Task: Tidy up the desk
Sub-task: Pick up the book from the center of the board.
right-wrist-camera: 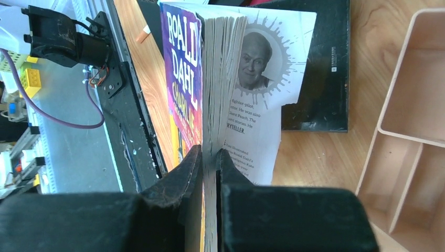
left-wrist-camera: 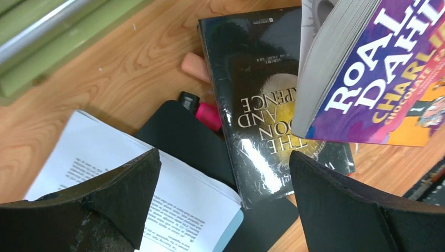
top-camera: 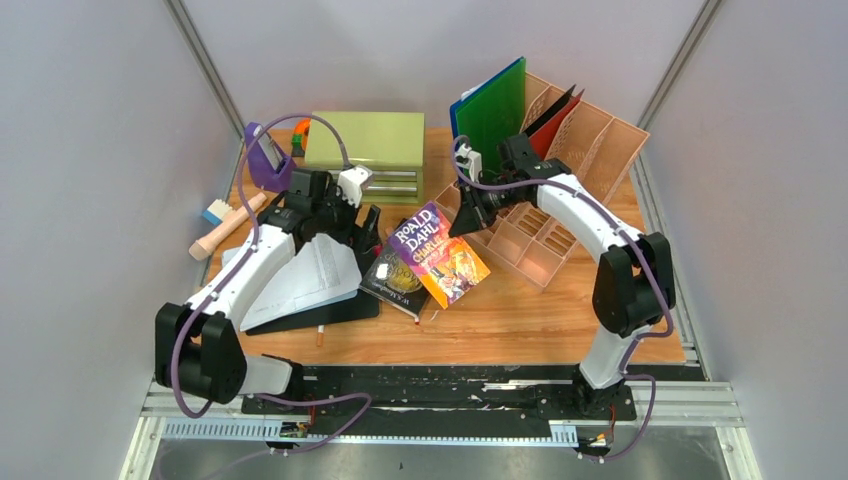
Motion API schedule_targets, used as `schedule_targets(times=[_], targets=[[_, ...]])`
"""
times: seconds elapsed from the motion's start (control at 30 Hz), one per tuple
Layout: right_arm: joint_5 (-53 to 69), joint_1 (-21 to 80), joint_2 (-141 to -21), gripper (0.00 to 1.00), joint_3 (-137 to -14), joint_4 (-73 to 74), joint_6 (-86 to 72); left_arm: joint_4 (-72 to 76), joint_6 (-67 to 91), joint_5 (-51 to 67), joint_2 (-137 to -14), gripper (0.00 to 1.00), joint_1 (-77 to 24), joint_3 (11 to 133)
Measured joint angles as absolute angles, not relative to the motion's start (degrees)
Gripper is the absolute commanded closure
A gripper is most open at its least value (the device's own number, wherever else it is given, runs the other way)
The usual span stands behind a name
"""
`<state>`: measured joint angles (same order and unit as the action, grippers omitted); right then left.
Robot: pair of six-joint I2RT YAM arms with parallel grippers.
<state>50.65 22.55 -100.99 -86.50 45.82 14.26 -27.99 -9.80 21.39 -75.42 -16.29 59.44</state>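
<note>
The right tool (right-wrist-camera: 209,157) is clamped narrow on the edge of a Roald Dahl paperback (top-camera: 440,255), held at a tilt in mid-frame above a black book (top-camera: 385,278). Both sit over the wood-grain bench (top-camera: 540,325), which fills the centre of the overhead view. The left tool (left-wrist-camera: 223,165) hangs wide and empty over loose papers (top-camera: 310,275) at left. Folders stand in the tan organiser (top-camera: 575,150) at upper right (its front bins look bare). Tidying seems barely begun: books, papers and a brush (top-camera: 225,232) lie out.
</note>
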Motion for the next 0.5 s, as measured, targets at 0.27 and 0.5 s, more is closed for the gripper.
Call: schedule_targets(times=[0.27,0.5], targets=[[53.3,23.4,-105.4,1.0,-85.7,36.8,8.0,-28.0,-5.1,31.7,-79.4,0.0,-9.6,59.4],[57.7,23.7,-110.4,1.0,-90.3,32.9,3.6,-27.8,-1.0,40.6,-82.7,0.0,-4.3,59.4]])
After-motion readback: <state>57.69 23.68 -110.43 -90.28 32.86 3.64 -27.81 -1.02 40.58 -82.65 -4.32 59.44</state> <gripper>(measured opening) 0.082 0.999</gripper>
